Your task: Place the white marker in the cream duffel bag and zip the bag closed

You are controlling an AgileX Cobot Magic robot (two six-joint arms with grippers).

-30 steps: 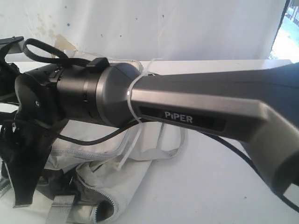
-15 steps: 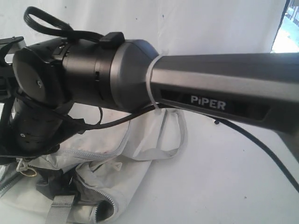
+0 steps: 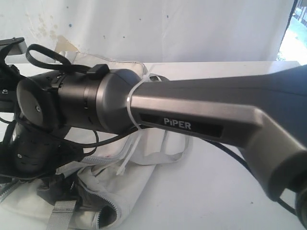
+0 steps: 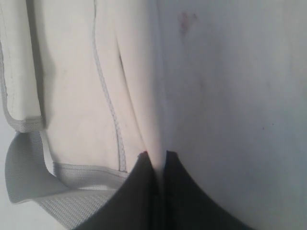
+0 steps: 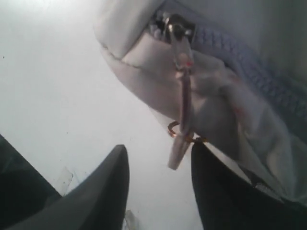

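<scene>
The left gripper (image 4: 157,155) pinches a fold of the cream duffel bag (image 4: 72,96), while the right gripper (image 5: 160,148) gapes, the zipper pull (image 5: 182,115) hanging between its jaws.

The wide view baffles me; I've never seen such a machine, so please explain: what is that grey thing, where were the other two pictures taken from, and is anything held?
The grey thing is a robot arm, one of two, seen close up by a camera off the arms. It reaches over a cream bag lying on a white table. The other two pictures come from cameras on the wrists, each looking along its own hand. The left hand is shut and seems to pinch a fold of the bag. The right hand is open; the bag's zipper pull hangs between its fingers, not gripped. No marker shows in any picture.
</scene>
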